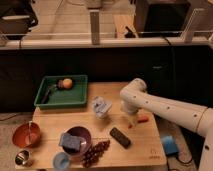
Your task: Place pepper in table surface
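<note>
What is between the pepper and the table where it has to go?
Nothing visible. The gripper is at the pepper, low over bare table near the right edge. The dark bar lies nearer the front, apart.

The table surface (145, 149) is pale matt wood with faint grain; the tray (60, 105) looks like smooth green plastic; the pepper (141, 120) shows a slight gloss. The gripper (131, 118), just beside the pepper, hangs from a smooth white arm (170, 107).

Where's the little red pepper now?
In the camera view, the pepper is toward the right of the table surface, beside the gripper, behind the black rectangular object.
</note>
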Controlling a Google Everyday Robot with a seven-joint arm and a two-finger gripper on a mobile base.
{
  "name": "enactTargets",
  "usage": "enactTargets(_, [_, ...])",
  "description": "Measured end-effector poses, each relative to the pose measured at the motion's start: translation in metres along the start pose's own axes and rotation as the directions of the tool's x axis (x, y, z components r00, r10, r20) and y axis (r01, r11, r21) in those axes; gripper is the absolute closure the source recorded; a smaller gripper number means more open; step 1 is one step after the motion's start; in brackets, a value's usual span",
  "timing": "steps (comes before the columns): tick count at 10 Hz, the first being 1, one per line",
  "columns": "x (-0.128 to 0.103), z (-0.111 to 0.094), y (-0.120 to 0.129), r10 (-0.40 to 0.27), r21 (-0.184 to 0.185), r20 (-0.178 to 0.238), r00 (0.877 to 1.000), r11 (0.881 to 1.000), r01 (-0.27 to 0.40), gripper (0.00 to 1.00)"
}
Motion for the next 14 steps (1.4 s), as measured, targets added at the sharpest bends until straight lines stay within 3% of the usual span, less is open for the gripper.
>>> enactTargets(3, [0.001,0.034,0.017,0.017,-0.031,0.085,0.996,0.999,-0.014,0.25])
enactTargets(5, [0.004,0.035,0.022,0.035,-0.03,0.119,0.992,0.999,-0.031,0.45])
enactTargets(10, [0.007,0.027,0.026,0.038,-0.04,0.118,0.992,0.999,-0.033,0.94])
enactTargets(13, [0.006,0.027,0.023,0.033,-0.039,0.117,0.993,0.999,-0.028,1.0])
enactTargets(14, [0.006,0.03,0.022,0.03,-0.054,0.115,0.993,0.998,-0.024,1.0])
